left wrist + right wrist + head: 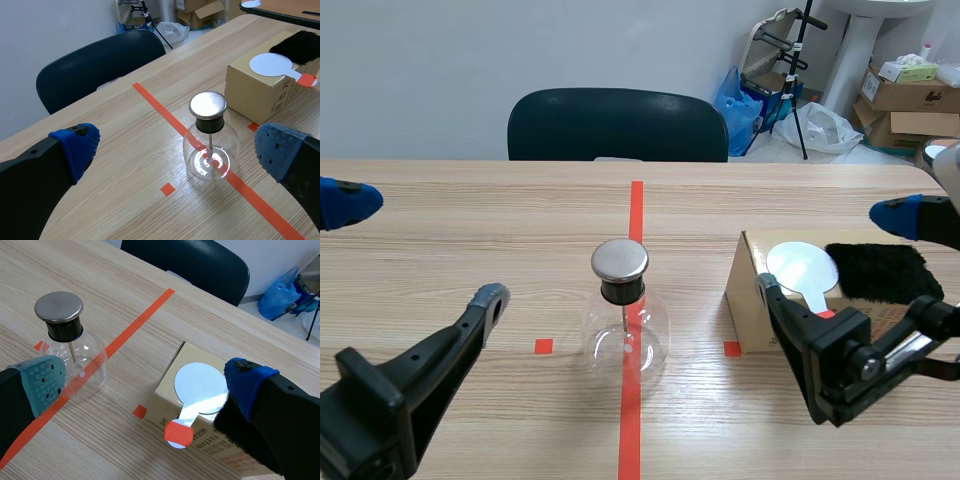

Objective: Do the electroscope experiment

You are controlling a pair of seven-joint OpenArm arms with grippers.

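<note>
The glass flask (pixel 625 335) looks light, slippery and breakable; the thin paddle (pixel 803 268) is probably best pinched by its red-taped handle. Clear and round with a steel cap, the flask stands on the tape line (pixel 631 430), and the paddle lies on a box (pixel 745 300) at its 3 o'clock. The left gripper (pixel 177 150) and right gripper (pixel 145 377) both have their jaws wide apart and hold nothing.

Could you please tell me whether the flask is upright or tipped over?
Upright: the flask stands on its base, with its metal cap on top.
</note>
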